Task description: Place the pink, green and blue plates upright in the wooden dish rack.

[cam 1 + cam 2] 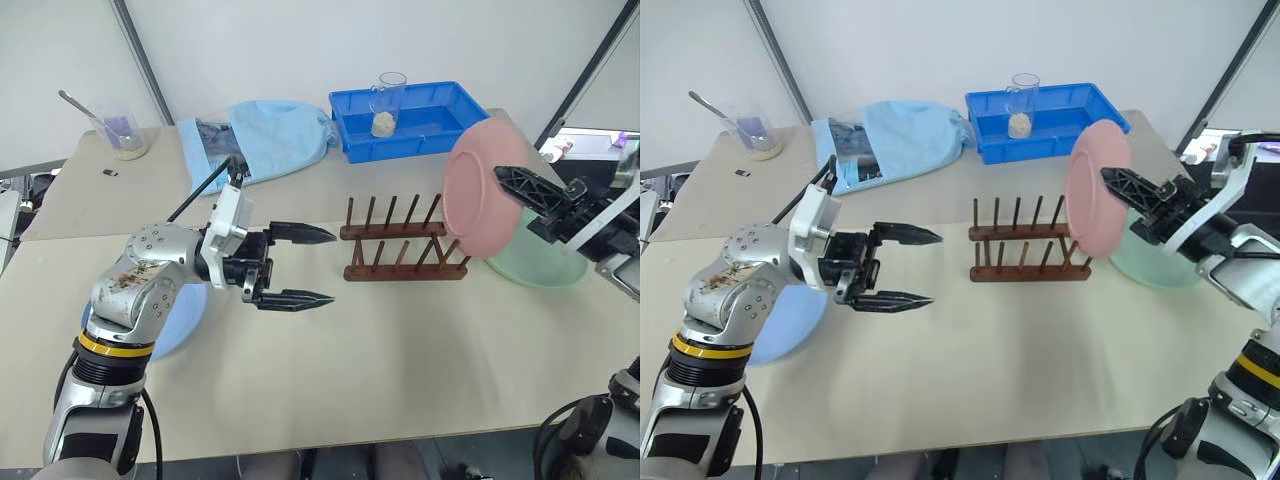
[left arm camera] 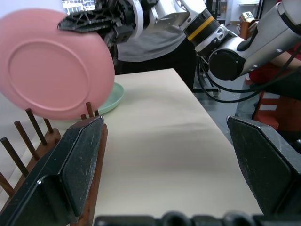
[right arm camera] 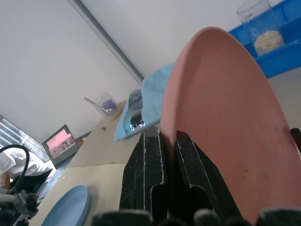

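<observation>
Pink plate [image 1: 483,189] held on edge, clamped by right gripper [image 1: 520,185] above right end of rack [image 1: 400,245]. Left gripper [image 1: 300,266] wide, empty. Green plate [image 1: 545,268] flat at right, blue plate [image 1: 790,325] flat at left. Next: pink plate to be lowered between pegs, kept upright.

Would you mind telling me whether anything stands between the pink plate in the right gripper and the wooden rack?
Nothing visible does. The pink plate, gripped on edge by the right gripper, hangs above the wooden rack's right end, whose slots are empty.
</observation>
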`<move>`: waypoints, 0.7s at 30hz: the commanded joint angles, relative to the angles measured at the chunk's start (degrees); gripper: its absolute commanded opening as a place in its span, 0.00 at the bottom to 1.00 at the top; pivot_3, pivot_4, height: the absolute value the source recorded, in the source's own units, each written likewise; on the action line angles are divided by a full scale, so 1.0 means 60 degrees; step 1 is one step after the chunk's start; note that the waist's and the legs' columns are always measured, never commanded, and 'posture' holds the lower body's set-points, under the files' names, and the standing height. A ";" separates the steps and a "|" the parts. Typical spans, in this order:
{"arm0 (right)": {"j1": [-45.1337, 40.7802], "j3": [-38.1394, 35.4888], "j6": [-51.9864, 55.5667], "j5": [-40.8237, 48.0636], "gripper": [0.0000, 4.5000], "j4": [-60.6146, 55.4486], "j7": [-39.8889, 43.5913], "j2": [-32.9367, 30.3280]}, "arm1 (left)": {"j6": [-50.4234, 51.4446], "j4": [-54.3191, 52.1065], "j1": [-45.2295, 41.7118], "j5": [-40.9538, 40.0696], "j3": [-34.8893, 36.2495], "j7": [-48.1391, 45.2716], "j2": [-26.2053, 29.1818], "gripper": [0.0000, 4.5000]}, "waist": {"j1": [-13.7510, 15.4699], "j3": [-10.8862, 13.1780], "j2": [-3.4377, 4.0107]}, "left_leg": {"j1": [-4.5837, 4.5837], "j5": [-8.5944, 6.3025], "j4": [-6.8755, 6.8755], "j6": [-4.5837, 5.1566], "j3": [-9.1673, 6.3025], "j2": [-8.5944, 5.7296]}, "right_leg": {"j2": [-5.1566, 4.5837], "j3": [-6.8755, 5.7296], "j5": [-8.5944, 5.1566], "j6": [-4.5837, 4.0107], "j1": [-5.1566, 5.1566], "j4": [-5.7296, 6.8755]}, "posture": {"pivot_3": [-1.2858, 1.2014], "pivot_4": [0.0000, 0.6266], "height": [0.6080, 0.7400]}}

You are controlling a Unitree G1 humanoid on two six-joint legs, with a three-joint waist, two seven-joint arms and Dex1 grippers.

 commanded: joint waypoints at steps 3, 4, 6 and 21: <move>-0.0285 0.0080 -0.0163 0.0653 0.19 0.0291 -0.0731 -0.0266 | -0.0124 -0.0480 0.0129 -0.0063 0.0045 0.0044 -0.0017 1.00 | 0.0001 0.0000 0.0000 | 0.0000 0.0000 0.0000 0.0000 0.0000 -0.0001 | -0.0001 0.0000 0.0000 0.0000 0.0001 -0.0002 | 0.52 0.24 1.00; -0.0296 0.0141 -0.0115 0.0686 0.23 0.0305 -0.0789 -0.0345 | -0.0151 -0.0488 0.0159 -0.0049 0.0033 0.0033 -0.0025 1.00 | 0.0001 0.0000 0.0000 | 0.0000 0.0000 0.0000 0.0000 0.0000 -0.0001 | 0.0000 0.0000 0.0000 0.0000 0.0001 -0.0002 | 0.52 0.24 1.00; -0.0295 0.0217 -0.0147 0.0756 0.39 0.0247 -0.0880 -0.0493 | -0.0201 -0.0478 0.0197 -0.0023 0.0011 0.0006 -0.0041 1.00 | 0.0002 0.0000 0.0000 | -0.0001 0.0000 -0.0001 0.0000 0.0000 0.0000 | 0.0000 0.0000 0.0000 0.0000 -0.0001 -0.0002 | 0.52 0.24 1.00; 0.3689 -0.0469 -0.1651 -0.2705 1.00 -0.2441 0.4216 -0.5465 | 0.0234 -0.0392 0.0120 0.0406 -0.0518 -0.0173 0.0614 1.00 | 0.0041 -0.0001 0.0007 | -0.0010 -0.0006 0.0003 0.0010 0.0000 0.0000 | 0.0011 -0.0022 -0.0001 0.0002 0.0002 -0.0017 | 0.52 0.24 1.00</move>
